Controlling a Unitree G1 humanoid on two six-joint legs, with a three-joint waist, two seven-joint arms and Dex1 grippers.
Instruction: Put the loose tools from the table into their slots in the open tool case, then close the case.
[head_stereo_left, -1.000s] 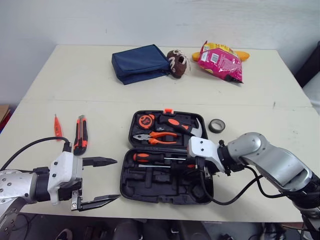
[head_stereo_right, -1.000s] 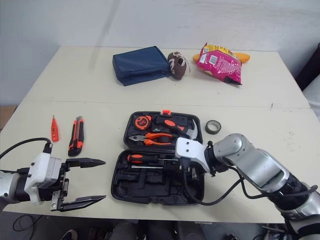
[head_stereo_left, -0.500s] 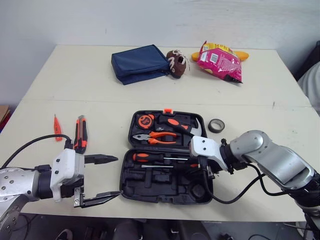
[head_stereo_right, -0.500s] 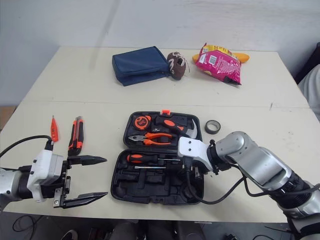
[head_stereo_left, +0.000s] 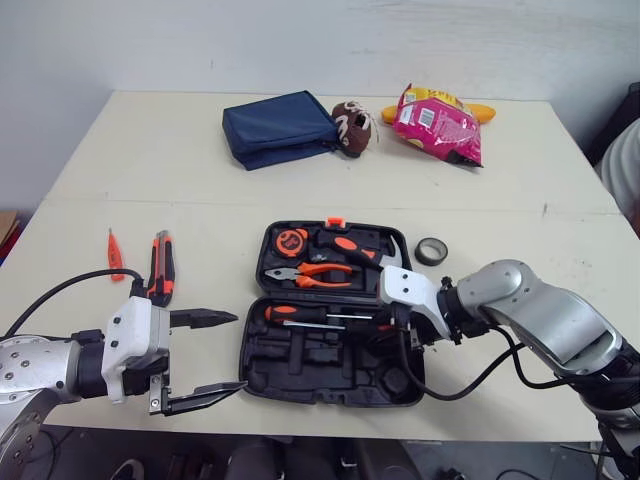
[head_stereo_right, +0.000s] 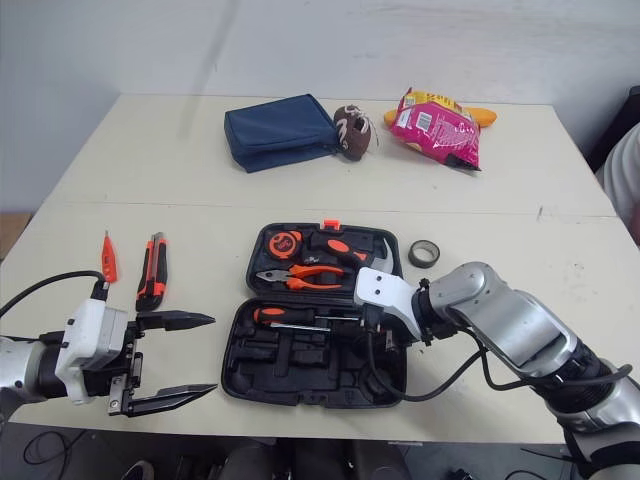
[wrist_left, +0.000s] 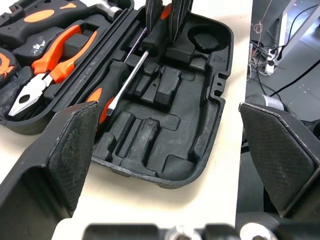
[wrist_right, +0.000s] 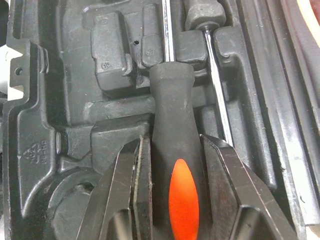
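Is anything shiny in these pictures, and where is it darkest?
Right wrist view: the screwdriver's metal shaft catches the light, while the case hollows stay darkest. Left wrist view: the pliers' bare tips gleam. Left eye view: the table is lit softly and evenly, with only faint shadows.

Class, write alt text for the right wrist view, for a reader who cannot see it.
The right gripper is shut on a screwdriver with a black handle and orange inlay, held over the moulded slots of the black tool case. A second screwdriver lies alongside in the case.
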